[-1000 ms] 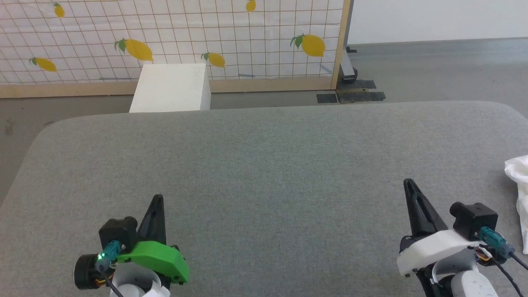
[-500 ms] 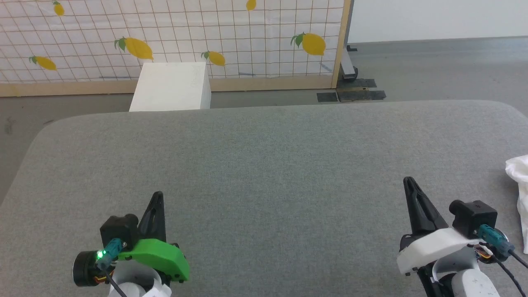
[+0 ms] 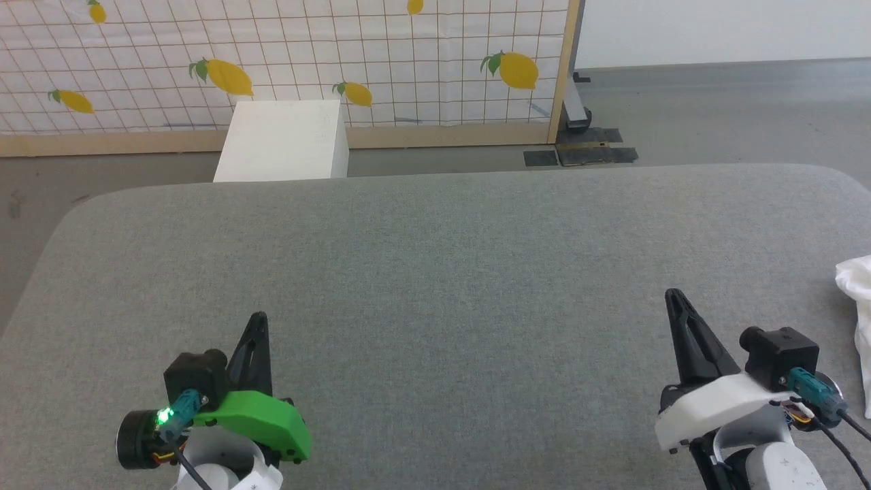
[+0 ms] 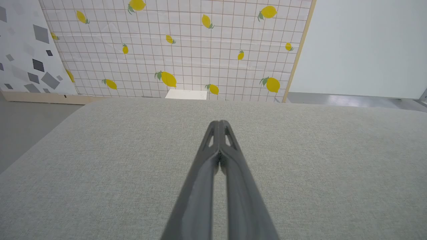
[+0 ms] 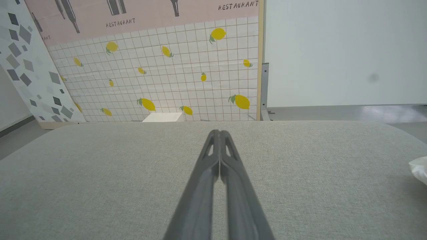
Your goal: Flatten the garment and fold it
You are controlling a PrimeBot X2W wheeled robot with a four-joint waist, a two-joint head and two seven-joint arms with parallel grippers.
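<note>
The garment (image 3: pixel 859 306) is white and bunched, not laid flat. It lies at the 3 o'clock edge of the grey desk (image 3: pixel 435 258) in the head view, cut off by the frame. The right wrist view catches a corner of the garment (image 5: pixel 419 168), again at 3 o'clock. Sleeves and stitching cannot be made out.

Right jaws: at 5 o'clock in the head view, pressed fully together, holding nothing, near the garment but apart from it. Left jaws: at 7 o'clock, likewise closed and empty, well apart from the garment.

A white box (image 3: pixel 282 141) stands beyond the desk's far edge at 11 o'clock, with a lemon-print screen (image 3: pixel 408 61) behind it. The right wrist view adds a pink panel lettered RESTAURANT (image 5: pixel 150 16) above that screen. The left wrist view adds a grey-diamond panel (image 4: pixel 20 50) at 10 o'clock.
</note>
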